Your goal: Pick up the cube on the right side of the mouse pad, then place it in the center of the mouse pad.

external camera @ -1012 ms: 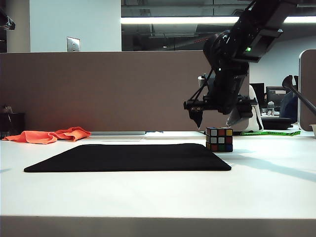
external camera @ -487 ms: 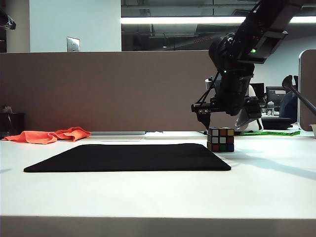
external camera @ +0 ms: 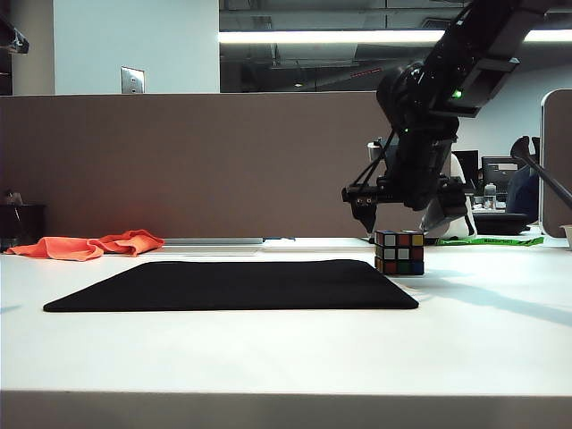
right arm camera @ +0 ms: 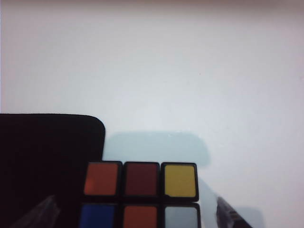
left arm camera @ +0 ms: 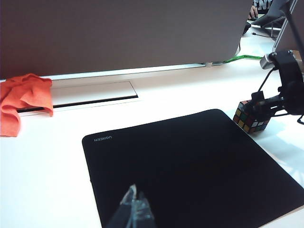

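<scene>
White table (external camera: 483, 331), orange cloth (external camera: 89, 244) beyond mouse pad (external camera: 232, 284)

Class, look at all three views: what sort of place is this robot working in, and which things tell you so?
Probably an open-plan office: a brown fabric partition panel behind the white desk, a computer monitor at a farther workstation, and long ceiling strip lights.

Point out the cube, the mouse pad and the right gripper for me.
cube (external camera: 399, 252), exterior view, front face.
mouse pad (left arm camera: 190, 161), left wrist view, bare middle.
right gripper (external camera: 407, 214), exterior view, gap between open fingertips above the cube.
</scene>
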Robot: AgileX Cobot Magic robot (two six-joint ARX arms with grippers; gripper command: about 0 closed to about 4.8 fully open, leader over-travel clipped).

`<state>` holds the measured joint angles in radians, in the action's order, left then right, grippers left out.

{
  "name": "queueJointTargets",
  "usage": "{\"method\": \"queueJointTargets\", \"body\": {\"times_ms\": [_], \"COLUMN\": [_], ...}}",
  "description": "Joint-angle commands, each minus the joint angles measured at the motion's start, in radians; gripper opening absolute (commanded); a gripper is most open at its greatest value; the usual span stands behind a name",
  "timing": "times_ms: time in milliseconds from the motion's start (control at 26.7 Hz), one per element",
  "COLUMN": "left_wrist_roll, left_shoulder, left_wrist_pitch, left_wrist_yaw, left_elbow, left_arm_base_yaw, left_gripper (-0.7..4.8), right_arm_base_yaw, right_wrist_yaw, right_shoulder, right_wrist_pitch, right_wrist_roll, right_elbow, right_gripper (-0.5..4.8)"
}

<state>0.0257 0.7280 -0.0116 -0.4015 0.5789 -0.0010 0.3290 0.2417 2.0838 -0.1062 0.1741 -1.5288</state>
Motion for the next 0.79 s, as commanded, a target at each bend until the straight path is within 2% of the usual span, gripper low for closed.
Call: {"method": "queueJointTargets", "body": {"times_ms": [37, 300, 412, 487, 562, 787], "left_wrist_roll": [-0.008, -0.008, -0.008, -0.008, -0.008, -0.008], "left_shoulder": [-0.001, -0.001, -0.001, -0.001, -0.001, -0.001], "left_wrist_pitch": [0.013, 0.013, 0.013, 0.013, 0.013, 0.013], "left_wrist_yaw": [-0.007, -0.007, -0.007, -0.007, -0.007, -0.007], "left_elbow": [0.005, 0.005, 0.005, 0.005, 0.005, 0.005], "left_arm_base_yaw": [-0.002, -0.002, -0.002, -0.002, -0.002, -0.002], "left_gripper": [-0.06, -0.06, -0.06, -0.06, -0.06, -0.06], "right_arm_base_yaw": [-0.002, -0.002, -0.002, -0.002, -0.002, -0.002], "right_wrist_yaw": [-0.002, -0.016, -0.016, -0.022, -0.028, -0.038], "right_shoulder": [0.008, 0.019, 0.019, 0.019, 0.019, 0.019], "right_wrist_pitch": [-0.007, -0.013, -0.013, -0.017, -0.018, -0.016], "right_wrist_roll": [0.001, 0.002, 0.002, 0.002, 0.002, 0.002], "right_elbow": [-0.004, -0.004, -0.004, -0.004, -0.004, -0.004], "right_gripper": [4.41, 4.38, 3.71, 3.03, 2.70, 2.69]}}
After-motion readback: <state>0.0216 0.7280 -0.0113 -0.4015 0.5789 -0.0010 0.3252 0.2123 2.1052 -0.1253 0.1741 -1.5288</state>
